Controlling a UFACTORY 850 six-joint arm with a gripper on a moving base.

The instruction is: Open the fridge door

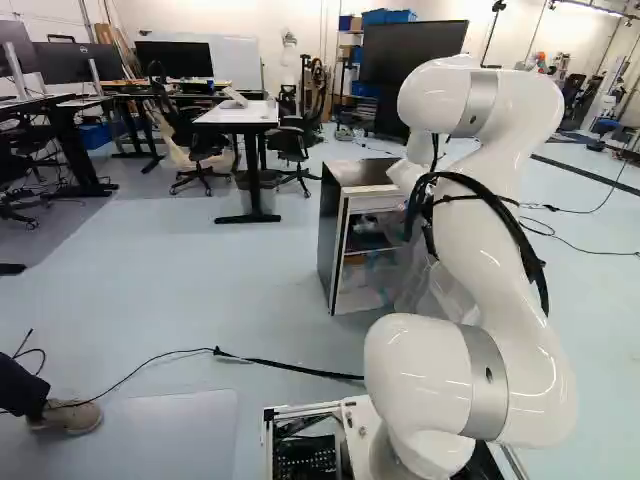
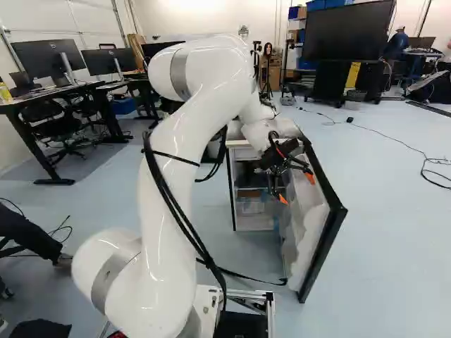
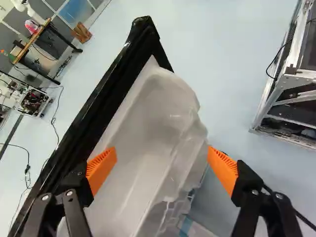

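Clearly | pincer spread wide | fridge door open | black edge: in right base view, hidden in left

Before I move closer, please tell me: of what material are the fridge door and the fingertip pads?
The fridge door has an inner side of smooth white, probably moulded plastic, by its rounded edges; its glossy black frame could be plastic or painted metal. The orange pads look like matt, ribbed rubber.

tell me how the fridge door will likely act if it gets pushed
The fridge door looks stiff, with a straight black rim and a moulded white liner, so it should hardly flex. Standing open from the cabinet, it would probably swing rather than slide. The cabinet looks small, so a hard shove might shift it.
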